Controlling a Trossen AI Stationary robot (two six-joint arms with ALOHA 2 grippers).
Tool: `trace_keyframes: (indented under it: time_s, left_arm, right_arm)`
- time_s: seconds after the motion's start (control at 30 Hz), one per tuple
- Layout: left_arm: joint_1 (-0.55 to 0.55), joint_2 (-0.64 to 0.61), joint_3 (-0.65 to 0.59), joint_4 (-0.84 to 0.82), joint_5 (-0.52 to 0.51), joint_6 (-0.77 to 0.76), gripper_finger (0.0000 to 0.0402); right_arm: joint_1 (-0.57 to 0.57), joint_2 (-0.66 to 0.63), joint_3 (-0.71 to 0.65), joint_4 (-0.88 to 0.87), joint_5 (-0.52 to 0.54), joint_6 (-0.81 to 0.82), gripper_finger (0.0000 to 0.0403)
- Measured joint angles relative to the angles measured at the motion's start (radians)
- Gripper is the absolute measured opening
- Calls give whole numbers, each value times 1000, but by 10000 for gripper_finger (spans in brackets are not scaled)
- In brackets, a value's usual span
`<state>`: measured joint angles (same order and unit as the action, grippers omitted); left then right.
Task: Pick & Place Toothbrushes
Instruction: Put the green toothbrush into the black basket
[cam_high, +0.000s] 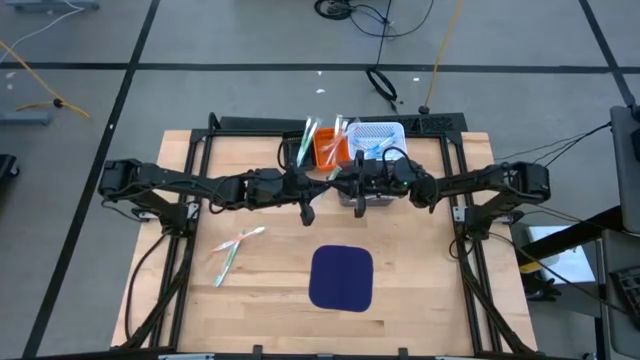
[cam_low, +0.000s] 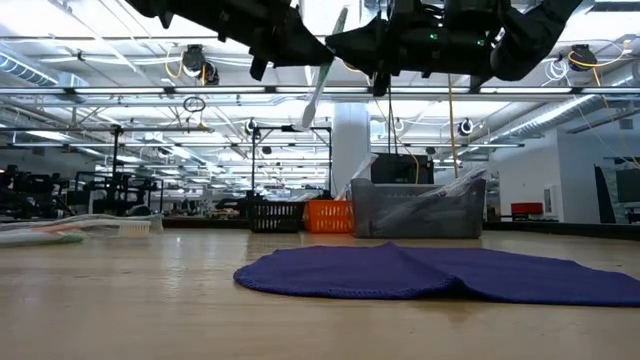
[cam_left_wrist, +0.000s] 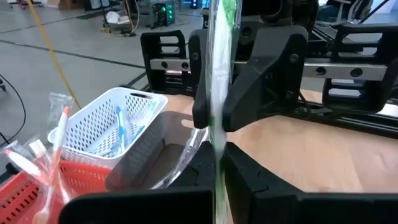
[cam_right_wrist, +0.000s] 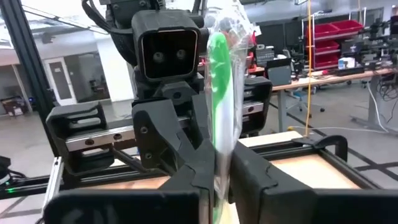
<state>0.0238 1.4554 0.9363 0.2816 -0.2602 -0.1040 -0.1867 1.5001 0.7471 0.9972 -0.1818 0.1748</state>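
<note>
1. The left pincer (cam_left_wrist: 217, 168) is held high above the middle of the surface (cam_high: 420, 290), its fingers closed on a wrapped green toothbrush (cam_left_wrist: 219, 93).
2. The right pincer (cam_right_wrist: 222, 180) is raised opposite it, nose to nose, and is closed narrowly on the same toothbrush (cam_right_wrist: 221, 93), so that the stick is gripped from both sides.
3. In the high view the 2 pincers are seen meeting just in front of the bins, the left (cam_high: 305, 190) and the right (cam_high: 355, 188) close together.
4. In the low view the toothbrush (cam_low: 318, 85) is seen tilted, hanging well clear of the surface.
5. A grey bin (cam_left_wrist: 140, 165) is placed below and just behind the pincers; a clear wrapper is seen inside it.
6. A white basket (cam_high: 380, 135) with blue toothbrushes is set behind the grey bin, and an orange bin (cam_high: 328, 150) with more toothbrushes stands beside it.
7. 2 loose toothbrushes (cam_high: 235, 250) lie crossed on the left part of the surface, well apart from the bins.
8. A dark blue mat (cam_high: 341, 278) lies flat toward the front, near the middle.
</note>
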Motion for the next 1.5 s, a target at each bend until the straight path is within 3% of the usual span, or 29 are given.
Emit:
trace_keyframes:
  time_s: [0.1,0.27,0.53,0.73,1.17,1.5]
  left_arm:
    - [0,0,0,3,-2,1,18]
    - [0,0,0,-32,-33,24,75]
    - [0,-81,0,-212,-33,66,145]
    - [-9,-167,0,-438,-33,-52,151]
    - [-97,-194,0,-879,-31,-313,152]
    - [-183,-193,0,-1071,-107,-431,152]
  right_arm:
    - [-3,-5,0,-7,-1,1,20]
    - [-18,-5,0,-5,0,-3,19]
    - [-102,-5,0,-10,25,16,19]
    - [-160,58,45,-11,28,29,19]
    - [-271,417,337,-9,-8,129,19]
    - [-309,585,475,-33,-10,216,19]
